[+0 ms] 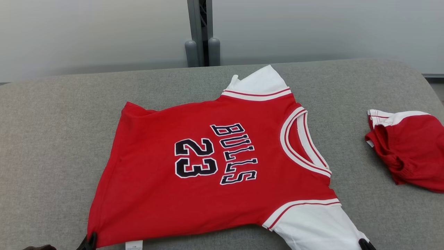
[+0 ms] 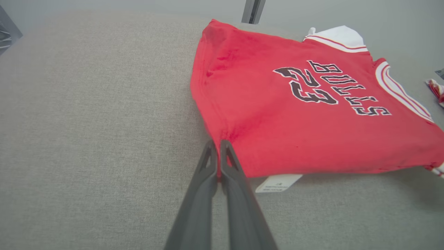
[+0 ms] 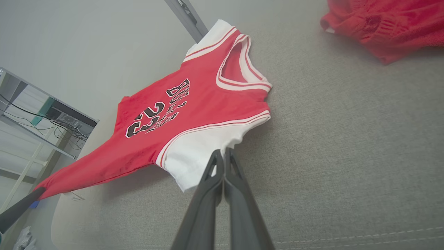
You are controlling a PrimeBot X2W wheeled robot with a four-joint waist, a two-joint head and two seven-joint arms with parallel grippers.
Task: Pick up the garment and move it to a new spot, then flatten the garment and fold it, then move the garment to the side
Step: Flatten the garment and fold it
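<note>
Shelving (image 3: 38, 136) beyond garment (image 3: 194, 114), right wrist view

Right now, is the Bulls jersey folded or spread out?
Spread out: the Bulls jersey shows its whole front, number, lettering and both white sleeves extended.

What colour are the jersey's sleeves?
White sleeves on the red jersey, best seen in the head view.

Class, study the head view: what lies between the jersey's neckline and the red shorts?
Nothing but bare grey cushion: the jersey and the shorts lie apart, as the head view shows.
</note>
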